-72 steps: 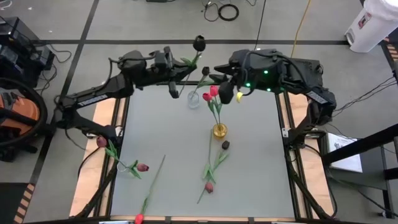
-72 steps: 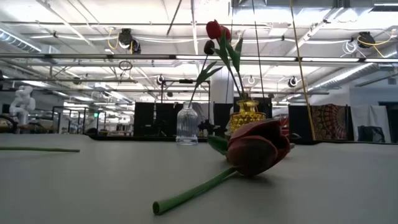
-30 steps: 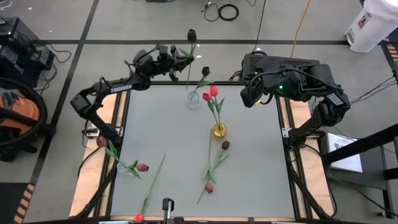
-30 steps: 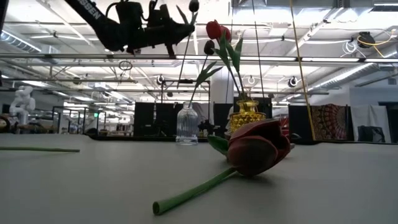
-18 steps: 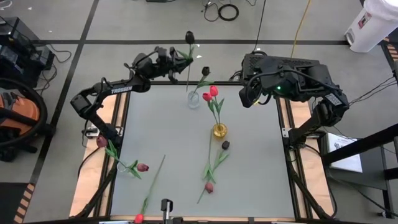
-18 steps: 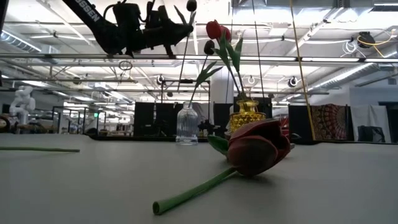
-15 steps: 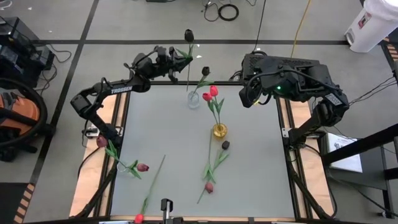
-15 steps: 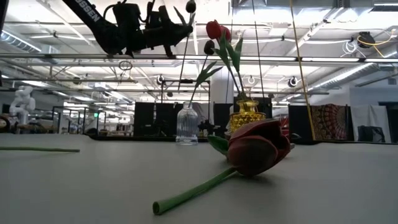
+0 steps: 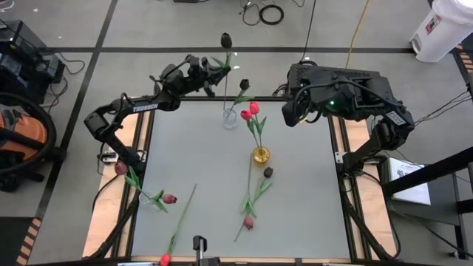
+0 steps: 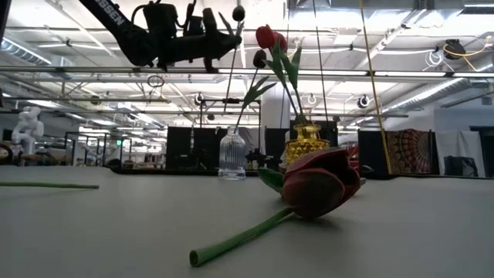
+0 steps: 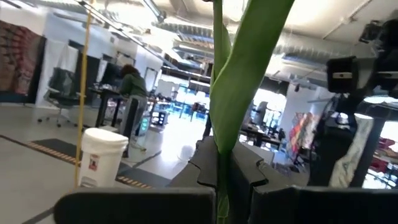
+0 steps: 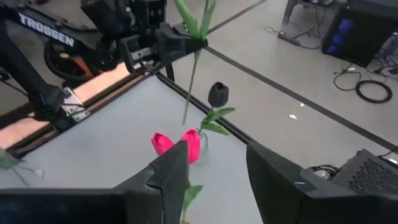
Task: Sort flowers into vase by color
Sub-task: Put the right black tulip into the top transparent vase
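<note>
We see the left tool clamped on a dark tulip above the clear vase; the right tool, well to the right of that vase, stands open, empty.

Grey table: vases, loose flowers

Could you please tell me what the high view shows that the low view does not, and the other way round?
Only the high view shows the right gripper, open and empty by the table's far right corner, and loose flowers along the table's left edge.

Only the low view shows the ribbing of the clear vase and the room behind.

Both show the left gripper shut on a dark tulip above the clear vase, the yellow vase with red-pink tulips, and a maroon tulip lying on the table.
</note>
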{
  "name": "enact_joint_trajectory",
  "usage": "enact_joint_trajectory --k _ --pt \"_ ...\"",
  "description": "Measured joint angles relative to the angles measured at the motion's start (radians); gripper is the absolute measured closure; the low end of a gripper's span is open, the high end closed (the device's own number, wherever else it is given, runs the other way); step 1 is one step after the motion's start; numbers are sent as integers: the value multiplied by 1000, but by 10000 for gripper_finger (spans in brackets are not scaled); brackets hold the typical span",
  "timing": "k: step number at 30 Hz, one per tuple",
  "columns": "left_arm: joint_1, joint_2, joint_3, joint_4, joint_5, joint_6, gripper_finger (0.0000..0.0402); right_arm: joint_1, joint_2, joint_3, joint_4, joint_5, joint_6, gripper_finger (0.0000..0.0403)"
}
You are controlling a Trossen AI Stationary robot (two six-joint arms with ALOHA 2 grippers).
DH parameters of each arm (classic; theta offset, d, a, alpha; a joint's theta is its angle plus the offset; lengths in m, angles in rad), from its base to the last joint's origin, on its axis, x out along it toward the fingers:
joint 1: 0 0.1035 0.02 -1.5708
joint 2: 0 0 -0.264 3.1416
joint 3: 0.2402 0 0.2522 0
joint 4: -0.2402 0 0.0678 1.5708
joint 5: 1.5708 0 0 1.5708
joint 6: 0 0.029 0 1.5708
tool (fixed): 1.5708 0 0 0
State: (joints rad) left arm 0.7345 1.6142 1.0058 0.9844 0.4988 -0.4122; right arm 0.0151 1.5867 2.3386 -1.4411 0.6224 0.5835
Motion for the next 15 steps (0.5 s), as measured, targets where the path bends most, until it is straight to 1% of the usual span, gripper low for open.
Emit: enact_joint_trajectory --k 7,15 --pt "-6 0 0 -1 -100 4 392 0 0 0 25 0 0 248" --pt "-10 51 1 -5 -125 10 392 0 0 0 23 0 -60 248"
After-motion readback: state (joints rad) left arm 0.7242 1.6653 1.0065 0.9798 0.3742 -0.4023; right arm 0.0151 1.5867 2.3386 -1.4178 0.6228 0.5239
